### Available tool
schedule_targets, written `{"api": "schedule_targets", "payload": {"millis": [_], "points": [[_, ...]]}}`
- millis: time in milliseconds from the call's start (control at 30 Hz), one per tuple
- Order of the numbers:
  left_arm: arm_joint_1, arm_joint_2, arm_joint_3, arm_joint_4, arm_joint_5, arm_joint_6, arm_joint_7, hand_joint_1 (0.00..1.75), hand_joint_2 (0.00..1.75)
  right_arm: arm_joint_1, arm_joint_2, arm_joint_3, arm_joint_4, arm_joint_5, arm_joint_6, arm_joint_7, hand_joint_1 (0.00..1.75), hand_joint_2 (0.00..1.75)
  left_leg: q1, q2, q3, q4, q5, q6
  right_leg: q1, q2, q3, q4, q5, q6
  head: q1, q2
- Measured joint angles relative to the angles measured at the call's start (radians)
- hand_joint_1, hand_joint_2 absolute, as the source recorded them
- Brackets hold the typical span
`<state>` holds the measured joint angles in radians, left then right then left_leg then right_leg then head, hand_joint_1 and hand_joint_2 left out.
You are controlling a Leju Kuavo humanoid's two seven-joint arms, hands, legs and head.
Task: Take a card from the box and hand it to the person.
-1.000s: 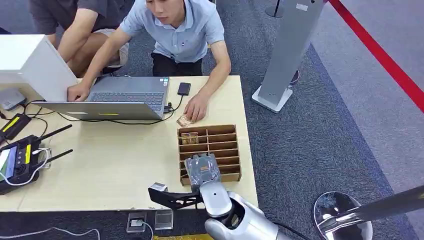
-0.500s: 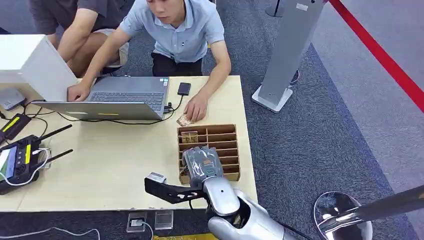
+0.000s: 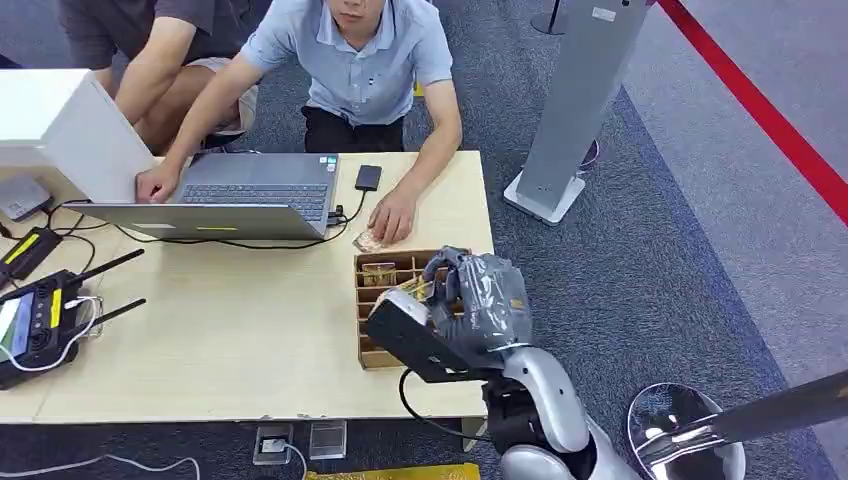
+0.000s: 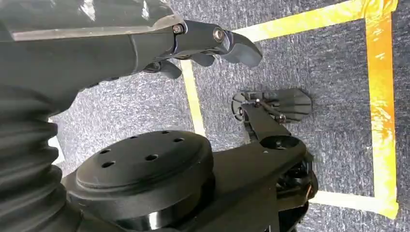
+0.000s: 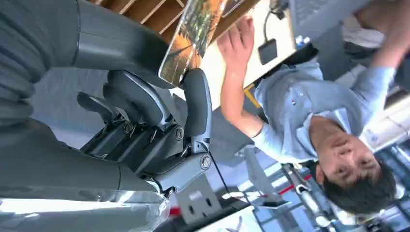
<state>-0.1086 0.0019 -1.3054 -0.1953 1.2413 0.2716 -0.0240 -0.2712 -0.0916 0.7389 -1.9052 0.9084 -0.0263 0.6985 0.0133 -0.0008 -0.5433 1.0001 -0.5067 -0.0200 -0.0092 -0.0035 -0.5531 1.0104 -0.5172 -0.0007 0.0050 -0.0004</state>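
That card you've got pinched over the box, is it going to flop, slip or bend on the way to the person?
The card looks thin and flat with no visible sag, so it is probably fairly stiff and light. Its printed face shows a sheen, so it may be slick. The right robot hand holds it between thumb and a finger, so a twist could pivot it.

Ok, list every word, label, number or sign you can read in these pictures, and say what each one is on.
No text is readable.
Card in the right hand: a printed picture, no legible words.
Laptop: keys and stickers too small to read.
Controller with yellow labels: blurred.
Grey stand: white tag near its top, too small.
Person's shirt: tiny chest mark, unreadable.
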Motion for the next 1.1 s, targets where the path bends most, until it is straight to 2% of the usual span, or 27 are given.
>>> {"api": "schedule_targets", "payload": {"millis": [100, 200, 300, 500, 633, 700, 867, 1100], "points": [[-0.001, 0.000, 0.000, 0.000, -0.010, -0.004, 0.000, 0.00, 1.75, 0.028, -0.016, -0.037, -0.024, -0.060, -0.015, 0.000, 1.75, 1.75, 0.000, 0.000, 0.000, 0.000, 0.000, 0.000, 0.000, 0.000, 0.000, 0.000, 0.000, 0.000, -0.001, 0.000], [-0.001, 0.000, -0.001, 0.000, -0.029, -0.009, 0.006, 0.00, 1.75, 0.022, -0.024, -0.057, 0.001, -0.130, -0.083, -0.004, 1.75, 1.75, 0.000, 0.000, -0.001, 0.000, 0.000, 0.000, 0.000, 0.000, 0.001, 0.000, 0.000, 0.000, -0.001, 0.000], [-0.006, 0.000, -0.002, 0.000, -0.056, -0.014, 0.014, 0.00, 1.75, -0.047, -0.023, -0.053, 0.124, -0.269, -0.190, -0.061, 1.75, 1.75, 0.000, 0.000, -0.001, 0.000, 0.001, 0.000, 0.000, 0.000, 0.001, 0.000, 0.001, 0.000, -0.004, 0.000], [-0.008, 0.000, -0.003, 0.000, -0.083, -0.020, 0.016, 0.00, 1.75, -0.154, 0.008, -0.048, 0.357, -0.433, -0.267, -0.200, 1.75, 1.75, 0.000, -0.001, -0.003, 0.000, 0.002, 0.000, 0.000, -0.002, 0.000, 0.001, 0.001, 0.000, 0.000, 0.000], [-0.025, 0.000, -0.010, 0.000, -0.111, -0.028, 0.027, 0.00, 1.75, -0.329, 0.068, -0.030, 0.601, -0.497, -0.341, -0.307, 1.75, 1.75, 0.000, -0.001, -0.004, 0.000, 0.003, 0.000, 0.000, -0.001, -0.002, 0.002, 0.001, 0.000, -0.002, 0.000], [-0.033, 0.000, -0.015, 0.000, -0.123, -0.030, 0.039, 0.00, 1.75, -0.417, 0.104, -0.024, 0.715, -0.551, -0.346, -0.336, 1.75, 1.75, 0.000, -0.002, -0.004, 0.000, 0.003, 0.000, 0.000, -0.003, -0.001, 0.002, 0.001, 0.000, 0.000, 0.000], [-0.038, 0.000, -0.028, 0.000, -0.130, -0.030, 0.050, 0.00, 1.75, -0.599, 0.182, 0.006, 1.001, -0.533, -0.343, -0.281, 1.75, 1.75, 0.000, -0.002, -0.004, 0.000, 0.003, 0.000, 0.000, -0.004, -0.002, 0.003, 0.001, -0.001, -0.001, 0.000], [-0.034, 0.000, -0.035, 0.000, -0.115, -0.028, 0.051, 0.00, 1.75, -0.687, 0.247, 0.052, 1.211, -0.492, -0.341, -0.266, 1.75, 1.75, 0.000, -0.002, -0.005, 0.000, 0.003, 0.000, 0.000, -0.003, -0.003, 0.002, 0.001, 0.000, 0.000, 0.000]]}}
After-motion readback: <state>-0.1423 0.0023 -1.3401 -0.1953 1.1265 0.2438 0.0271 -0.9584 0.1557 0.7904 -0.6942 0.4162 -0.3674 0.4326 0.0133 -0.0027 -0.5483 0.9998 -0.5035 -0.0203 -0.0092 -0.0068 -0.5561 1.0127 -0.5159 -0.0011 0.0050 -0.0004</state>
